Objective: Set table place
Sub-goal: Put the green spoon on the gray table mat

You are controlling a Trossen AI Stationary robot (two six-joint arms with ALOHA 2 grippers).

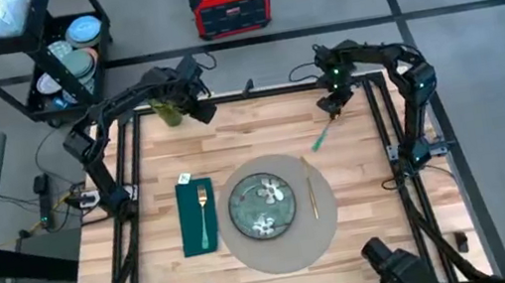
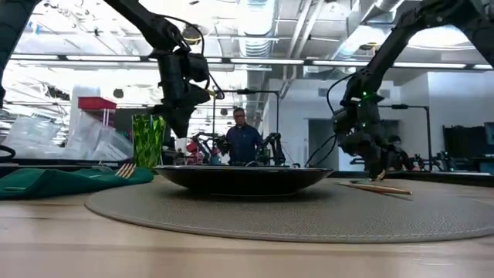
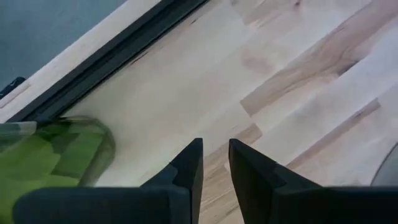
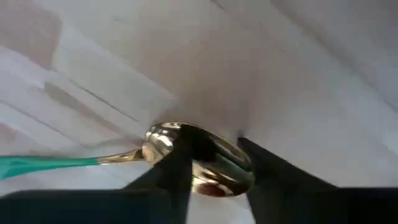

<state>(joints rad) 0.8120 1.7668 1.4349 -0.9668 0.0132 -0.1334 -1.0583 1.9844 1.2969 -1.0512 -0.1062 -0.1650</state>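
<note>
The round grey-beige place [image 1: 294, 248] lies on the wooden table [image 1: 252, 137], with a green patterned plate [image 1: 262, 203] on it and a thin gold utensil [image 1: 310, 191] to the plate's right. A green napkin [image 1: 195, 215] with a gold fork [image 1: 205, 212] lies left of it. A gold spoon with a teal handle [image 1: 322, 136] lies beyond the place's far right rim, its bowl [image 4: 205, 163] in my right gripper [image 1: 332, 111]. My left gripper [image 1: 199, 107] hovers at the table's far left, open by a narrow gap, beside a green glass [image 1: 166, 109] that stands upright. My right gripper has the spoon's gold bowl [image 4: 214, 168] between its two fingers, which come from above, pointing down. The left finger [image 4: 177, 171] covers part of the bowl. The teal handle [image 4: 37, 165] runs away toward the place, low over the wood; whether it rests there I cannot tell.
A black rail frame [image 1: 226, 97] edges the table. Off the table stand a black cart with dishes [image 1: 70, 58] at the far left and a red box [image 1: 230, 2] on the floor behind. A person [image 2: 243, 143] stands far off in the room.
</note>
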